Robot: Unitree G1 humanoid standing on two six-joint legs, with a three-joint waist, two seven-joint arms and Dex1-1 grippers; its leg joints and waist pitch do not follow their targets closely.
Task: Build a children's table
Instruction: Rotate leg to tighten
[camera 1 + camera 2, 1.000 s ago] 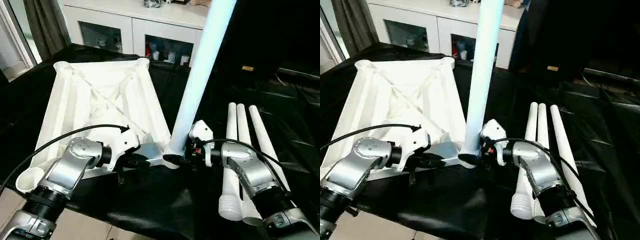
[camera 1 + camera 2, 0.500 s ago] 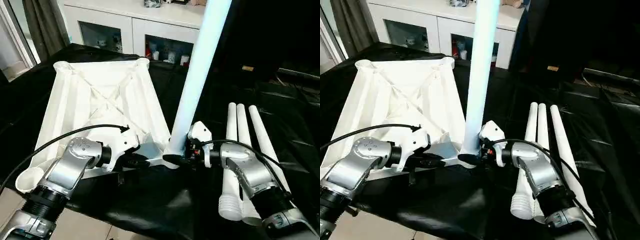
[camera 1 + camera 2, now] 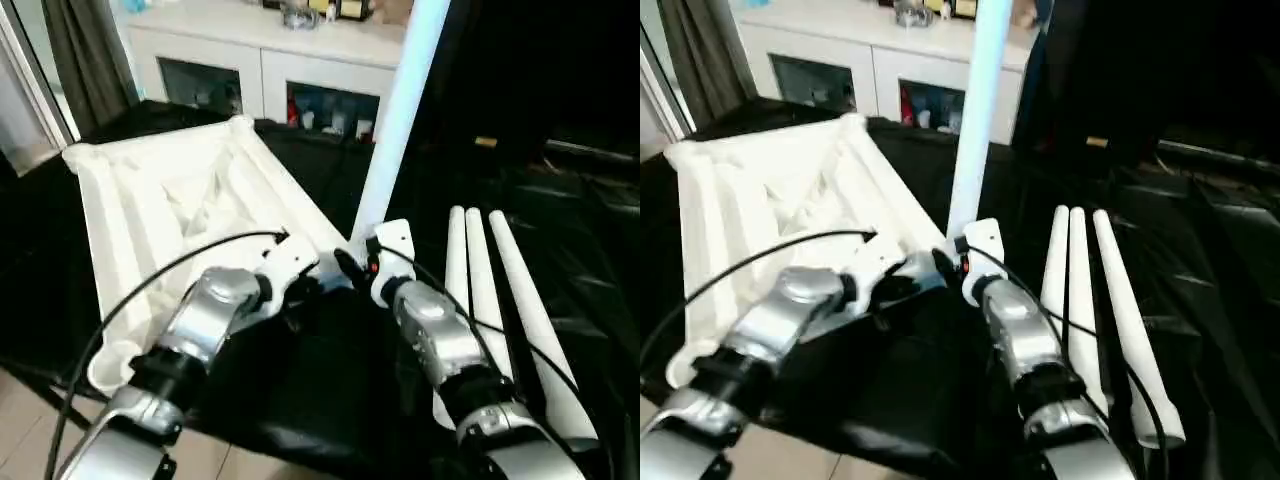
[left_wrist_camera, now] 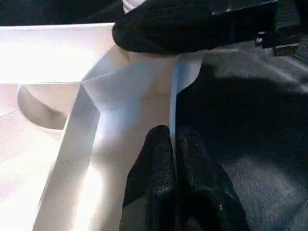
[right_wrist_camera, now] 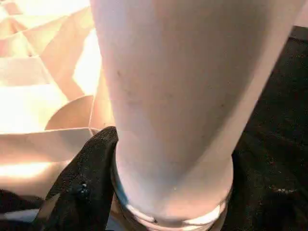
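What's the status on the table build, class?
Left gripper shut on tabletop rim. Right gripper around upright leg at corner. Three legs loose. Nothing obstructing.

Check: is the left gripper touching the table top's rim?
Touching. The left wrist view shows the left gripper with both black fingers pinched shut on the thin white rim of the table top.

A black-covered surface (image 3: pixel 560 200) carries the white table top (image 3: pixel 170 200) and three loose legs (image 3: pixel 490 290).
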